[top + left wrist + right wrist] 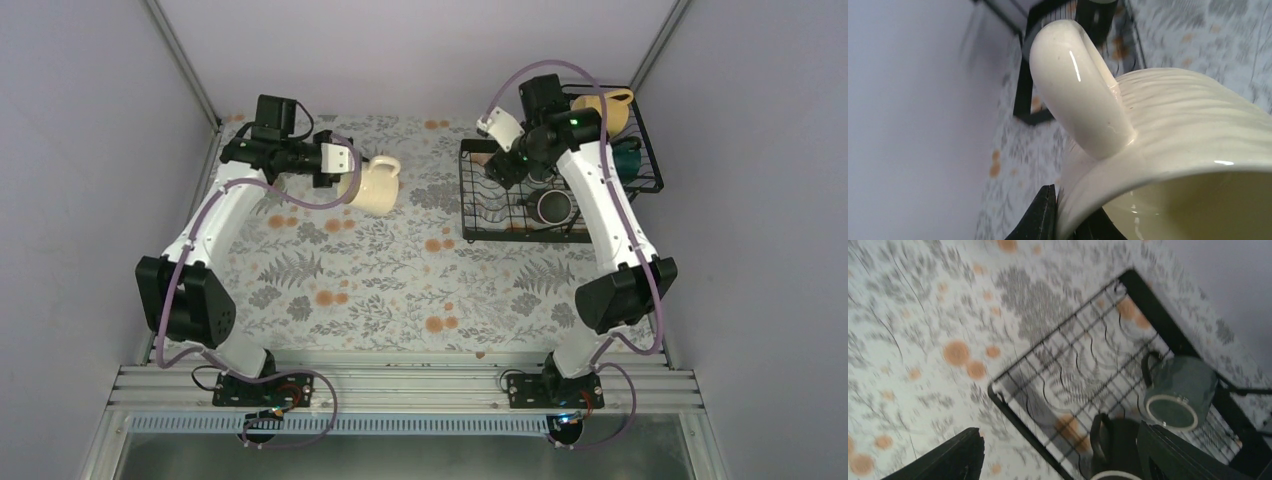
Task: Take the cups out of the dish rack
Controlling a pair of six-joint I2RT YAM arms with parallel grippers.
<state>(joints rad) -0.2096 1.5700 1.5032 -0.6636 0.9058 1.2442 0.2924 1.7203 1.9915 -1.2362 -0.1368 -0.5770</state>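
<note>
My left gripper (347, 178) is shut on the rim of a cream ribbed mug (374, 186), holding it tilted above the floral table, left of the dish rack (480, 215). In the left wrist view one finger (1042, 216) is outside the mug (1173, 130) wall and the other is inside. My right gripper (506, 168) hangs open and empty over the rack's left part. In the right wrist view, the gripper (1063, 460) is above the rack's wire floor (1073, 365), with a grey-green mug (1180, 380) and a black mug (1120, 440) close by. A yellow mug (612, 104) and a teal mug (628, 160) sit in the raised tier.
An upturned dark mug (553, 207) stands in the rack's low tray. Grey walls close the table on the left, back and right. The rack sits in the far right corner. The arm bases are on a rail (400, 385) at the near edge.
</note>
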